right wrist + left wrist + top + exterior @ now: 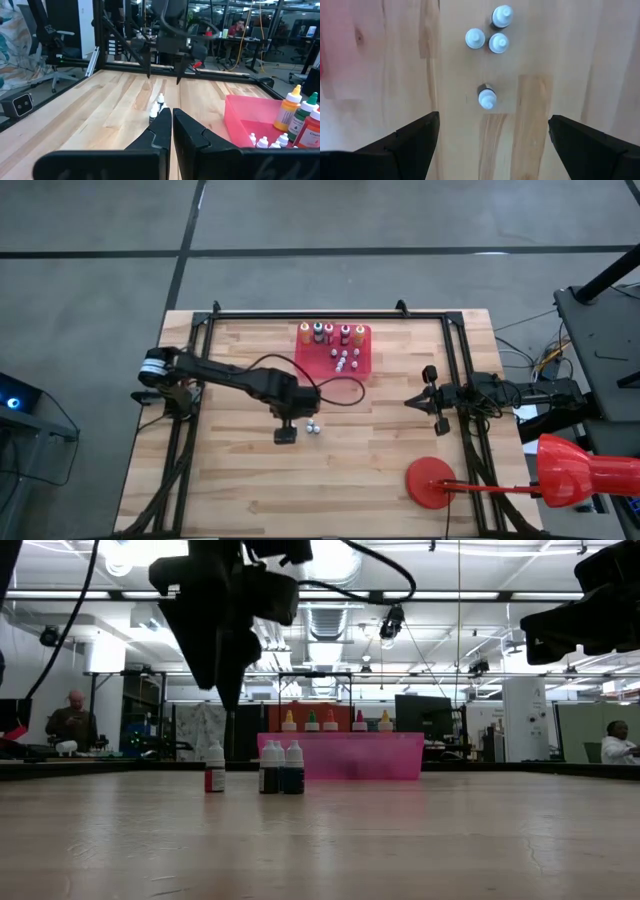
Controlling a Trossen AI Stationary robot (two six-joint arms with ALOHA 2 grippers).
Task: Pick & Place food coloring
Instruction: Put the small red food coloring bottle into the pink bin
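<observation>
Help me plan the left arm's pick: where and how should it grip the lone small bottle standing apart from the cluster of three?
Grip the lone bottle around its dark body below the white cap, coming straight down. It stands upright, clear of the three others, and the left gripper hangs open above it, fingers either side.

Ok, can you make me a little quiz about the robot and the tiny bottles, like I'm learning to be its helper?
1. True or false: the left gripper hangs open above the table.
2. How many little bottles stand on the table outside the red tray? A: two. B: four. C: seven.
3. Fill the gap: the right gripper, waiting at the table's right side, has its fingers ____ (open or shut).

Key: 1 true. 2 B. 3 shut.
</observation>
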